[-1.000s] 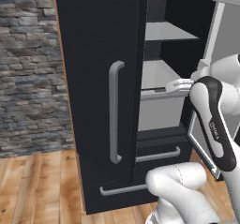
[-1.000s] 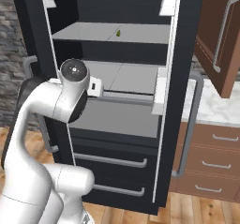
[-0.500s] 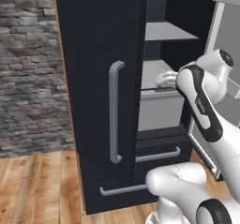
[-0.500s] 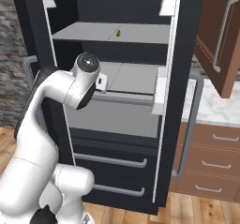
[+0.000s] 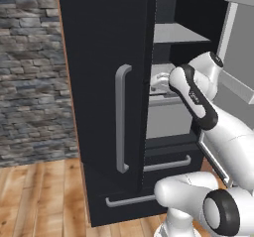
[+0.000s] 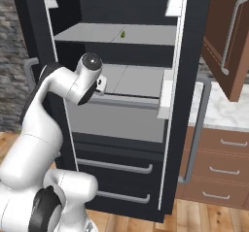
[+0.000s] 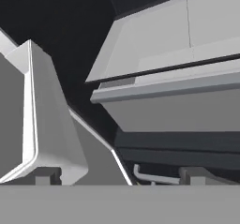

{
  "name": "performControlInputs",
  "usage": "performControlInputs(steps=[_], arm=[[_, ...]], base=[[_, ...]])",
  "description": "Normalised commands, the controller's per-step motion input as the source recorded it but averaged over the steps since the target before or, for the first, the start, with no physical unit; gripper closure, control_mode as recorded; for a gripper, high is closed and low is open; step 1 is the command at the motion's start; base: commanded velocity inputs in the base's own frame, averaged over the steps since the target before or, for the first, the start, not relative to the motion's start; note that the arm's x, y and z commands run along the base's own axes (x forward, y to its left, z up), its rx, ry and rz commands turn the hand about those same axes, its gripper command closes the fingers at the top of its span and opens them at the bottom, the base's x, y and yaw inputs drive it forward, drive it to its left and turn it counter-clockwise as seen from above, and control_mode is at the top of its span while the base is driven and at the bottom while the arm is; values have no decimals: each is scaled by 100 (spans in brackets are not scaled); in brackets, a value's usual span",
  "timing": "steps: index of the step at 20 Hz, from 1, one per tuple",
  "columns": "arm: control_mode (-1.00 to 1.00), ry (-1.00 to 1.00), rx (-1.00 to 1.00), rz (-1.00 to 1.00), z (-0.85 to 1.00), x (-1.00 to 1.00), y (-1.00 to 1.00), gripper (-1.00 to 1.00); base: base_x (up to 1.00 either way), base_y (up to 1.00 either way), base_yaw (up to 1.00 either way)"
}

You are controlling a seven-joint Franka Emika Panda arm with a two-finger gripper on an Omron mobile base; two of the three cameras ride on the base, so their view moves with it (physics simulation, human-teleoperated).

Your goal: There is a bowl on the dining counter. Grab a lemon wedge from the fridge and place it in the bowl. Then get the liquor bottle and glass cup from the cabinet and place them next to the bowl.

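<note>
Lemon wedge (image 6: 123,34) sits on the upper shelf (image 6: 97,32) of the open fridge (image 5: 106,107), around the middle of its depth, apart from anything else on that shelf. We judge it very light, soft and a bit slick, so it should squash or skid under a hard pinch. We'd take it across the flat cut sides, low on the wedge, with gentle closing force. It is tiny next to the finger span, so centring matters more than grip strength.

Arm is folded up in front of the fridge opening, elbow high, wrist reaching in at the level of the grey drawer bin (image 6: 136,80), one shelf below the lemon. Gripper (image 7: 122,175) has its jaws spread fully wide and nothing between them. Hand view looks at the bin front and a door-side shelf bracket (image 7: 44,120). We judge we need to lift the hand to the upper shelf.
</note>
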Motion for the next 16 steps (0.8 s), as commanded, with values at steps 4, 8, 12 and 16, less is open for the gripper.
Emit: performControlInputs(steps=[4,8,12,16], arm=[[-100,5,8,0,-13,13,40,-100],[-100,0,9,0,0,-7,52,-100],[-100,0,9,0,0,-40,64,-100],[-100,0,6,0,0,-69,88,-100]], base=[[0,0,0],[0,0,0],[0,0,0],[0,0,0]])
